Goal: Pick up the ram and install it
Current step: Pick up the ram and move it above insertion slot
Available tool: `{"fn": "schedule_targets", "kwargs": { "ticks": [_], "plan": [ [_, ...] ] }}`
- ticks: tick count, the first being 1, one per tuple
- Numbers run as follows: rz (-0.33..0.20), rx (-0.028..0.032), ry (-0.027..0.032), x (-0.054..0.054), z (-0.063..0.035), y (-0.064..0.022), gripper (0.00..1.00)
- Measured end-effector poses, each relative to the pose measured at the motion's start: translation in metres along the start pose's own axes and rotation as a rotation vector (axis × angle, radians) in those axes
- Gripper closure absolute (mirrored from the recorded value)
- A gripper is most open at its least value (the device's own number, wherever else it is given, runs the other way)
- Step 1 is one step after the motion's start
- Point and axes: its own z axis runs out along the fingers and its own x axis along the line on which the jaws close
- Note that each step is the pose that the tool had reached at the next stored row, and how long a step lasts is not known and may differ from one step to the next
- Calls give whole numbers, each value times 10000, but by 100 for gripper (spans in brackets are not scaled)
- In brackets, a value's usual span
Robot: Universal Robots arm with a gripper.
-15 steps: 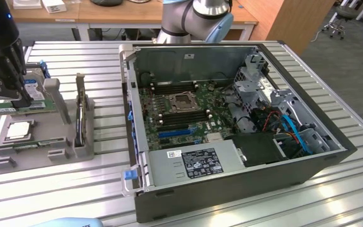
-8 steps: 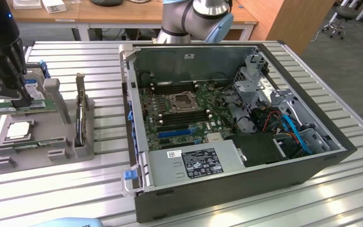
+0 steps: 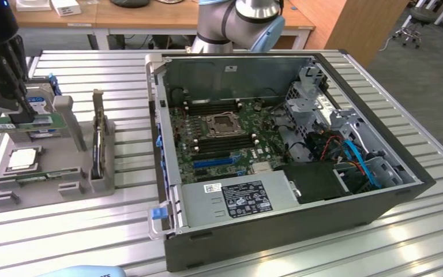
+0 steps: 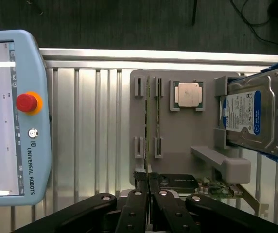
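The ram (image 4: 148, 116) is a thin green stick held in my gripper above a grey fixture (image 4: 182, 141). In the exterior view the ram (image 3: 41, 175) is above the fixture's far left part, at the exterior view's left. My gripper (image 4: 147, 178) grips the stick, with the fingers closed on it. In the exterior view my gripper (image 3: 14, 107) is the black body high over the fixture's far left corner, holding the ram. The open computer case (image 3: 283, 56) shows its motherboard with dark memory slots (image 3: 223, 141).
The fixture also carries a square silver processor (image 4: 187, 93), a hard drive (image 4: 251, 116) with a blue-white label and an upright expansion card (image 3: 98, 133). A teach pendant (image 4: 12, 116) lies on the slatted metal table (image 3: 90, 231). The arm's base (image 3: 237, 23) stands behind the case.
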Motion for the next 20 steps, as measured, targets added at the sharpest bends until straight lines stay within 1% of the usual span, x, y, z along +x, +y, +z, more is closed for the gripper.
{"fn": "schedule_targets", "kwargs": {
  "ticks": [3,5,8,11,20],
  "plan": [
    [-1,0,-1,-1,-72,0,88],
    [0,0,0,-4,-166,2,88],
    [-1,0,0,-4,-223,3,88],
    [0,0,-1,-5,-248,5,88],
    [-1,0,0,-5,-250,2,88]
  ]
}}
